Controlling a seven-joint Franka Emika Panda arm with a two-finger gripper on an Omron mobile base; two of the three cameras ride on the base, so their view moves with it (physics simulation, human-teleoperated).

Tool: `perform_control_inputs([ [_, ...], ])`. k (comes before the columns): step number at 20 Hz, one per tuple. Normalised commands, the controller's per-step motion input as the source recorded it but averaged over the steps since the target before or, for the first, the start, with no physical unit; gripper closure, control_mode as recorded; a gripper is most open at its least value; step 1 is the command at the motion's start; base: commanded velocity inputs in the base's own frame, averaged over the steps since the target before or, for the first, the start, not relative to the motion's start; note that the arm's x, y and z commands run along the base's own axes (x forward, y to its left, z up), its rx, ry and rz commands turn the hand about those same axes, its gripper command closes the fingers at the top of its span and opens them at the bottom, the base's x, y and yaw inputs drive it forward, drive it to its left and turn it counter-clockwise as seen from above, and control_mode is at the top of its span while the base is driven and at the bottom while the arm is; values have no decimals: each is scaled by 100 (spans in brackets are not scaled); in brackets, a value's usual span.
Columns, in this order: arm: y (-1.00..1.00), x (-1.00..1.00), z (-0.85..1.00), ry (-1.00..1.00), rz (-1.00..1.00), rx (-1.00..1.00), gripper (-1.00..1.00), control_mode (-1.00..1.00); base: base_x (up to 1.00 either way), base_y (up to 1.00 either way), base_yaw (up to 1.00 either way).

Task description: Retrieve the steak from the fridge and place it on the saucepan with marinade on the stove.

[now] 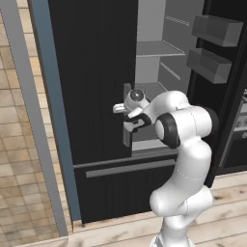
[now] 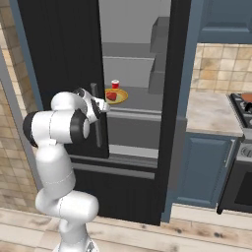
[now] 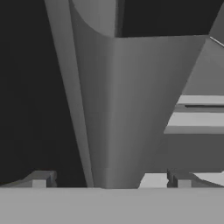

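Tiled kitchen wall at nine o'clock, blue cabinets and a pale counter [image 2: 209,112] off at three, and dead centre stands the black fridge [image 2: 59,54] with its right door swung wide, pale grey shelves on show. The left door is shut, its grey bar handle [image 2: 96,115] running upright along the inner edge. The gripper [image 3: 111,177] sits right at that bar: in the hand view the handle rises fat and grey between the two finger tips, one on either side, jaws spread wide with the bar in the gap and not clamped on it. In the left base view the hand [image 1: 129,112] is against the handle at mid-height. Inside, on a middle shelf, there's the steak [image 2: 112,97] lying on a yellow-rimmed plate [image 2: 122,96], a small red cup [image 2: 115,84] just behind it at twelve o'clock. The stove [image 2: 242,106] peeks in at the far three o'clock edge.
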Motion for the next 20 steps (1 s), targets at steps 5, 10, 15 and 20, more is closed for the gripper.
perform_control_inputs([
  [5, -6, 47, 0, -5, 0, 6, 100, -100, 0, 0, 0],
  [10, 0, 6, 0, 0, 0, 0, 100, -100, 0, 0, 0],
  [15, 1, -12, 0, 0, 0, 0, 100, -100, 0, 0, 0],
  [20, 26, -82, 0, 0, -12, 0, 100, -100, 0, 0, 0],
])
